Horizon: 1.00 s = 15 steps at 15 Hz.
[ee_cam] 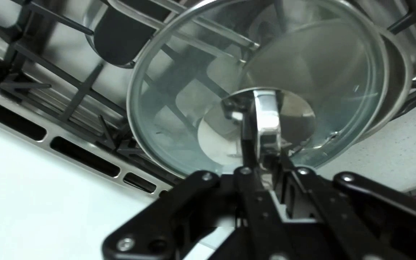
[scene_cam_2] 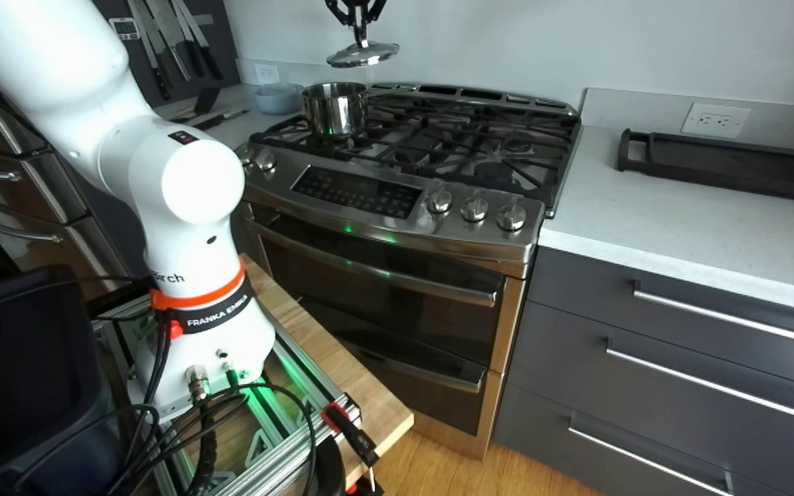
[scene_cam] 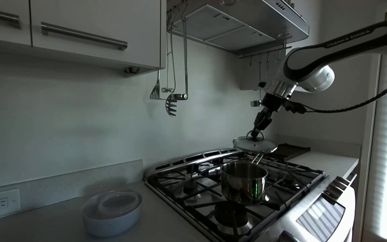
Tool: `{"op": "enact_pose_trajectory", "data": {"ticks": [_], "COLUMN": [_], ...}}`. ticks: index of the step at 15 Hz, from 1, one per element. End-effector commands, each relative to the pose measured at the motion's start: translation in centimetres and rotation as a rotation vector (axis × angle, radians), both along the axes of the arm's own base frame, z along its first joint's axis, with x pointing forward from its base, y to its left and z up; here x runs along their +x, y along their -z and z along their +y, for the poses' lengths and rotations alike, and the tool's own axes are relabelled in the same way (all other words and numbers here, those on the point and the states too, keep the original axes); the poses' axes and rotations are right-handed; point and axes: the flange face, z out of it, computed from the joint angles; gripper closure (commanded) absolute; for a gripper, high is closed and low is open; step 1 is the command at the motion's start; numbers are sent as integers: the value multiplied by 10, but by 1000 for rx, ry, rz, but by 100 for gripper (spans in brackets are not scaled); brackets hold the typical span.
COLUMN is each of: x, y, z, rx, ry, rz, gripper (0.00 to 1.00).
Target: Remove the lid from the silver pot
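The lid [scene_cam: 255, 146] is round clear glass with a metal rim and a shiny arched handle. My gripper [scene_cam: 255, 133] is shut on this handle and holds the lid in the air. The silver pot [scene_cam: 242, 186] stands on the stove below, with its top uncovered. In an exterior view the lid [scene_cam_2: 362, 55] hangs above and a little right of the pot [scene_cam_2: 336, 114], with a gap between them. In the wrist view my gripper's fingers [ee_cam: 264, 144] clasp the handle, and the pot's rim [ee_cam: 397, 83] shows beyond the lid's edge [ee_cam: 193, 119].
The pot stands on black stove grates [scene_cam_2: 438, 145]. A white round dish stack [scene_cam: 111, 215] is on the counter. Utensils [scene_cam: 179, 96] hang below the range hood [scene_cam: 240, 27]. A black tray [scene_cam_2: 735, 162] lies on the counter right of the stove. The wall is behind the lid.
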Motion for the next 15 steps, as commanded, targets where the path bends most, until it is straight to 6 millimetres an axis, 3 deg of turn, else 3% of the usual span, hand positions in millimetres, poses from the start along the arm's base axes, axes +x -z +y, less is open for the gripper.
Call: {"op": "enact_pose_trajectory", "data": {"ticks": [1,6,10,15], "x": [-3,-8,-20,-34], "y": [-13,-15,-3,21], "z": [-38,-97,-137,-171], "rx": [-32,-63,-85,-119], "ry": [131,352,535,734], "rz": [-21,-26,1,25], "gripper": [96,96,96,96]}}
